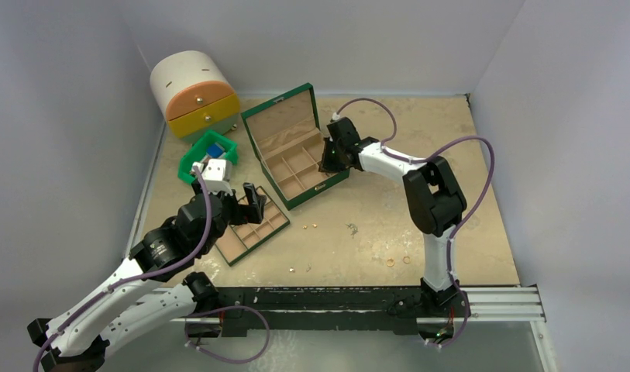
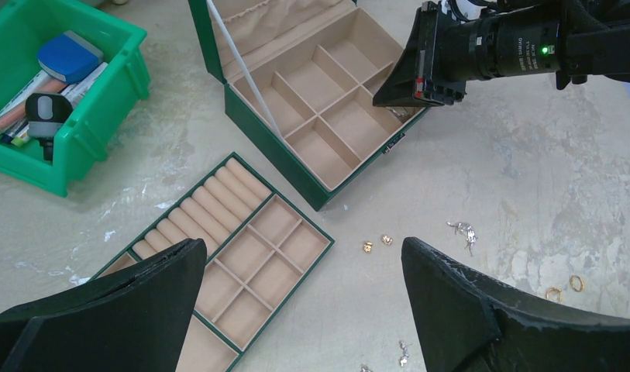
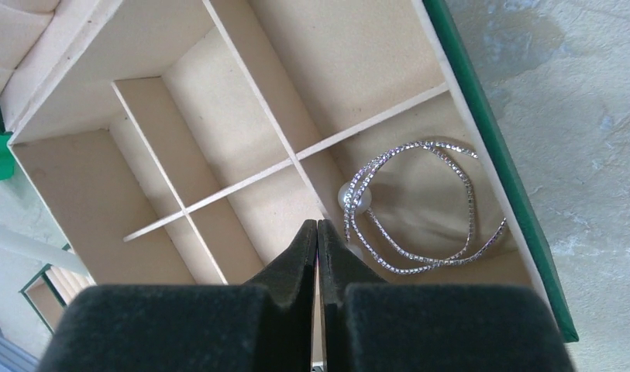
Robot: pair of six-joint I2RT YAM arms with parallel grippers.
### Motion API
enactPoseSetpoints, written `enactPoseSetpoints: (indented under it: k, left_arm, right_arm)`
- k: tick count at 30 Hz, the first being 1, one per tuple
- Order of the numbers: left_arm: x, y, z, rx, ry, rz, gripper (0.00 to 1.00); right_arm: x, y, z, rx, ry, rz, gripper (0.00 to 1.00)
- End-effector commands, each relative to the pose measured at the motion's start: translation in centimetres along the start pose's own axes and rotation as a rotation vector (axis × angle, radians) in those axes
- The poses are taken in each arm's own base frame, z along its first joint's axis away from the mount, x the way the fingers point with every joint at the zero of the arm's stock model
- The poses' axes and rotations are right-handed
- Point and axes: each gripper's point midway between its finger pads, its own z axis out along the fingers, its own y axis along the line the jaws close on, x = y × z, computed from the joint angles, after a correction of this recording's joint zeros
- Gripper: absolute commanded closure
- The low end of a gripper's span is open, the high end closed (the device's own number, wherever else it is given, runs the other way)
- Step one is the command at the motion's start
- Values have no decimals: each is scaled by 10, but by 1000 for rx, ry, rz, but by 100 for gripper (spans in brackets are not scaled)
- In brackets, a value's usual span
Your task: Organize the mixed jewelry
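Right gripper [image 3: 318, 232] closed, empty, above green jewelry box [image 3: 507, 182]. Silver chain [image 3: 355, 199], with a bead (possibly pearl), lies in the compartment just beside its fingertips. Left gripper [image 2: 302, 256] spread wide.

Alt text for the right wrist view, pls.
The right hand, fingers shut on nothing, hangs over an open green jewelry box with beige divided compartments. A silver chain with a pearl-like bead lies looped in the compartment beside the box's green outer wall.
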Motion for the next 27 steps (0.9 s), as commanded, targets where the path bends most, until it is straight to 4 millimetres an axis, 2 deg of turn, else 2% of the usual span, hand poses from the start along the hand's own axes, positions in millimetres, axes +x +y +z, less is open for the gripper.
enactPoseSetpoints:
  k: [1,10,27]
  left_arm:
    - [-10,-5,-1,16,-37,-23,2]
    - [-10,-4,-1,16,-39,-24,2]
    - [-11,-5,-2,21,-41,-25,2]
  right_arm:
    - [-24,2,-17,33,-94,35,97]
    - [-36,-3,-29,76,-153,64,97]
    - [-26,-2,-25,56,-113,62,98]
